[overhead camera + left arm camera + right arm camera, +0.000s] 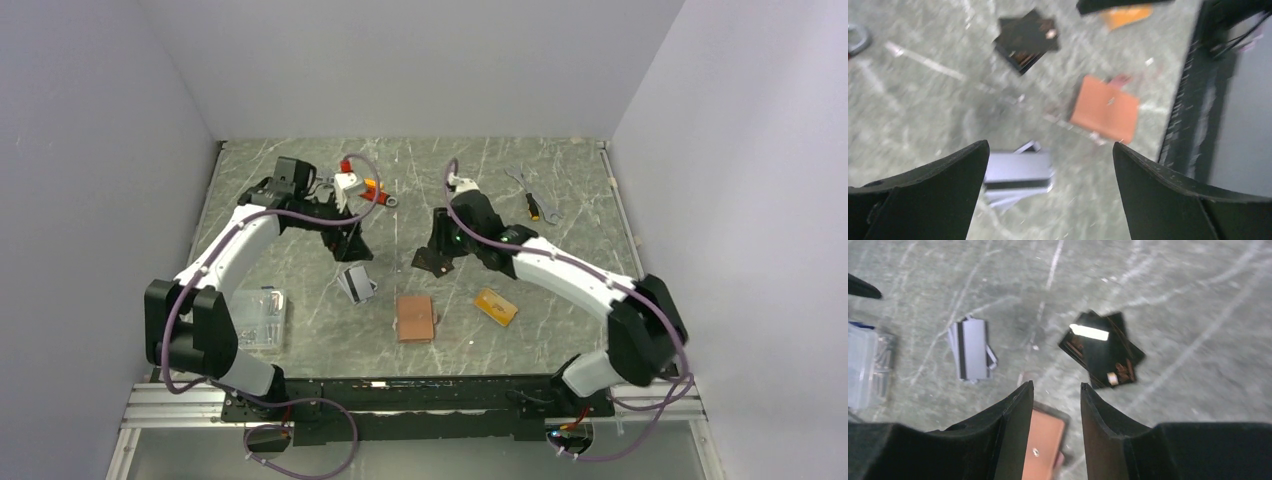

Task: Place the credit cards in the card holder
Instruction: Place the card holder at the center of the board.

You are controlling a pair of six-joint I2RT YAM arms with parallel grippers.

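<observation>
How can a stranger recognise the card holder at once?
On the grey marbled table, look near the middle of its near edge. The card holder lies flat there: matte reddish-brown leather with a pale snap, unlike the shiny orange credit card beside it.

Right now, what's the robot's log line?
left gripper: open, empty, above silver card | right gripper: open, empty | black card, orange card: on table | card holder: on table, apart from cards

Tan card holder (415,318) closed flat, cards (356,283) scattered nearby
</observation>
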